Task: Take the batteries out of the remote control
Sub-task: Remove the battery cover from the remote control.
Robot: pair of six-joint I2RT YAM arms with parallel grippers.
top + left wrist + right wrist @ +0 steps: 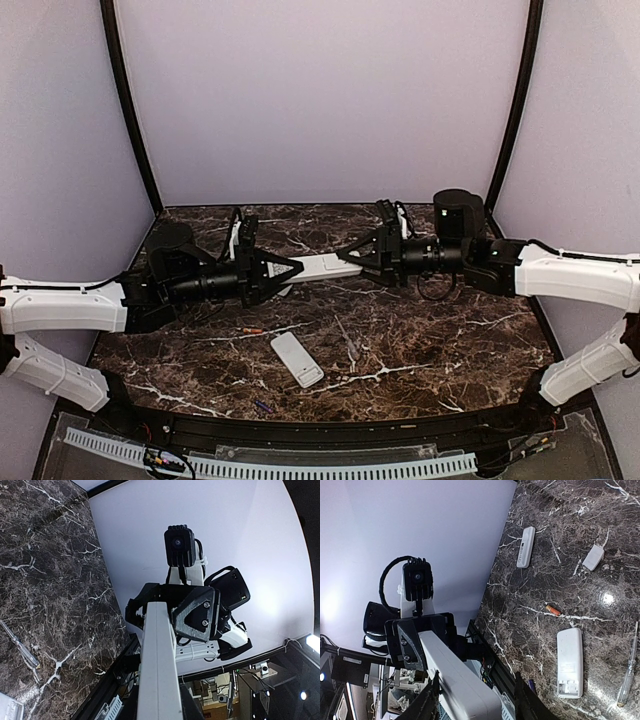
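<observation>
Passing the purple battery [262, 406] near the front edge, the opened remote [297, 359] and the orange battery [252, 330] loose on the marble table [430, 340], reach the raised remote [325, 266]: with one end clamped in the left gripper [290, 272], steady the other inside the right gripper [348, 254], clamped or slack impossible to tell.

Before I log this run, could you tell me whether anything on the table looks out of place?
Yes: one remote lies with its battery bay open, a small white cover sits well apart, and an orange battery lies loose nearby.
</observation>
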